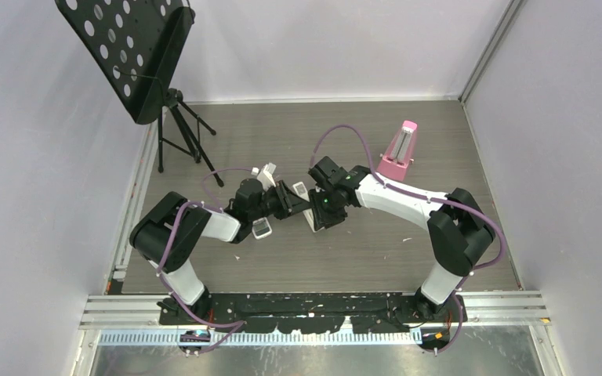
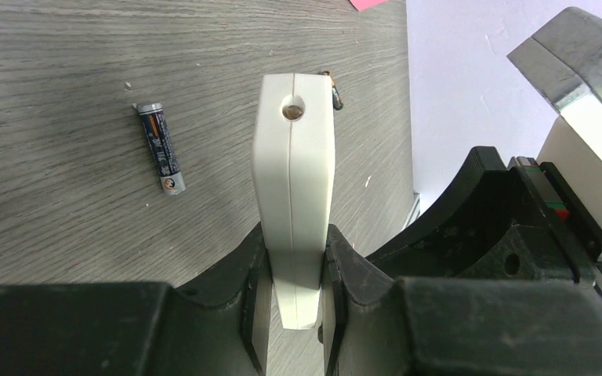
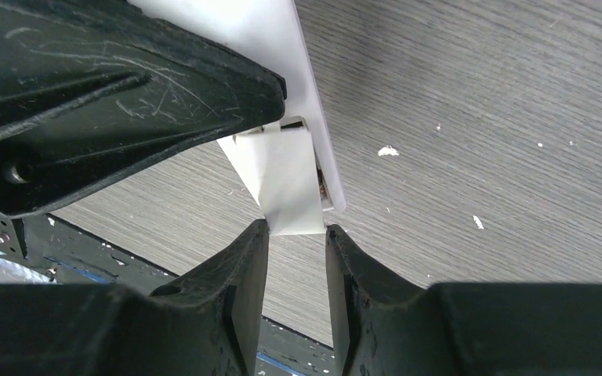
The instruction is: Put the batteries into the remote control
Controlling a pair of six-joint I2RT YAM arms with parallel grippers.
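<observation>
**A:** What are the two arms doing over the grey wood-grain tabletop point(image 1: 392, 251)?

**B:** Seen from above, the left arm point(image 1: 204, 223) comes in from seven o'clock and the right arm point(image 1: 407, 200) from five o'clock. Both elbows are bent, and the wrists meet nose to nose near the middle.

**A:** And the left gripper point(image 2: 295, 251)?

**B:** It is clamped on the long, slim, white remote control point(image 2: 294, 172). The remote is held on its narrow edge, off the table, with its seam facing the wrist camera. There is a small round hole near its far end, at twelve o'clock.

**A:** The right gripper point(image 3: 296, 233)?

**B:** It is narrowed, with its black fingertips point(image 3: 252, 251) against both sides of a thin white plastic flap point(image 3: 281, 184). The flap angles away from the remote's flat face, and only its tip is pinched.

**A:** Batteries?

**B:** One dark slender battery point(image 2: 161, 149) with silver ends lies flat on the wood at nine o'clock of the remote, apart from it. A second battery point(image 2: 335, 97) peeks out at one o'clock, mostly hidden behind the remote's end.
</observation>
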